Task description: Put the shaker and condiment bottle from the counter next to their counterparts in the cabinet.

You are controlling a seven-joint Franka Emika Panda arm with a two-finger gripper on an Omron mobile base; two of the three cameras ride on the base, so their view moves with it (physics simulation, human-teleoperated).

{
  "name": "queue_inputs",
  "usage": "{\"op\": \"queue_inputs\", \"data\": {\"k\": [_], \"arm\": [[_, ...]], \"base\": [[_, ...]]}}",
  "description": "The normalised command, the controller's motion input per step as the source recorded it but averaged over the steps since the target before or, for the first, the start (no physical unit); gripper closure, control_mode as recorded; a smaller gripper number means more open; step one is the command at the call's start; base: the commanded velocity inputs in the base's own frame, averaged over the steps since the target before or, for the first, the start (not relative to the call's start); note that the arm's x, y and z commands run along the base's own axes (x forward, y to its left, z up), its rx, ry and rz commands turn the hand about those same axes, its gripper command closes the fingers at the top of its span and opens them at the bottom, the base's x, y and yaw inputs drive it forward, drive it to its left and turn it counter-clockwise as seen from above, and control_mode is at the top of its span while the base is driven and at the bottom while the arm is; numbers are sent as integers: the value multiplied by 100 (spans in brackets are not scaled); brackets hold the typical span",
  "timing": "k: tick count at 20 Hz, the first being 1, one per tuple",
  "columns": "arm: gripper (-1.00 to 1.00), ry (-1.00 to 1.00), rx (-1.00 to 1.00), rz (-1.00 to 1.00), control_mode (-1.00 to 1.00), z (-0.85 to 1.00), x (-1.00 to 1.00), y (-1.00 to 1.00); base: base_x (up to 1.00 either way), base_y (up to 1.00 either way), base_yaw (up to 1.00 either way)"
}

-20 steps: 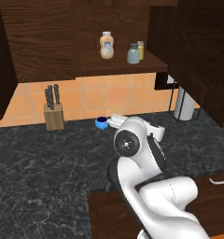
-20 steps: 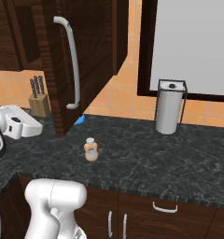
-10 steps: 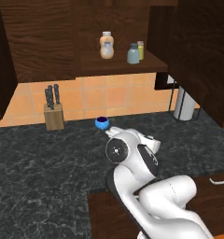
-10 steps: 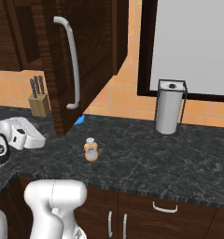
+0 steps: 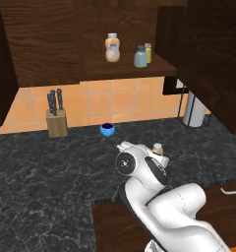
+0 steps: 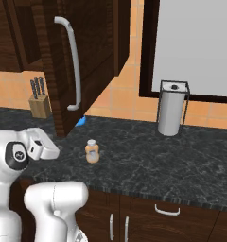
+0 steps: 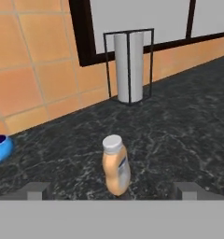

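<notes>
My pincer (image 7: 109, 196) has swung down from higher over the surface (image 7: 179, 135), and its tips now stand wide apart, holding nothing. The condiment bottle (image 7: 115, 164) stands upright straight ahead between them, so I judge the grasp comes next. The shaker (image 5: 140, 56) sits in the cabinet (image 5: 46, 44) by its slim yellow-green counterpart (image 5: 148, 52). The bottle's pale label is too blurred to read.

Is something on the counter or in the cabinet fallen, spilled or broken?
Nothing stands out. The condiment bottle stands upright on the counter; the bottle and two shakers stand upright on the cabinet shelf. No spill shows.
</notes>
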Motion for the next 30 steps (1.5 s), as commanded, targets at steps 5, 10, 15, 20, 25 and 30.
{"op": "queue_inputs", "data": {"k": [5,10,15,20,25,30], "arm": [[-100,-13,3,1,-100,-78,21,-55],[-100,-7,1,0,-100,-38,2,-36],[-100,-1,0,5,-100,-65,29,-37],[-100,-3,0,9,-100,-69,41,-42],[-100,-7,4,8,-100,-82,32,-62],[-100,-8,5,7,-100,-82,21,-64]], "base": [[0,0,0],[0,0,0],[0,0,0],[0,0,0],[0,0,0],[0,0,0]]}}
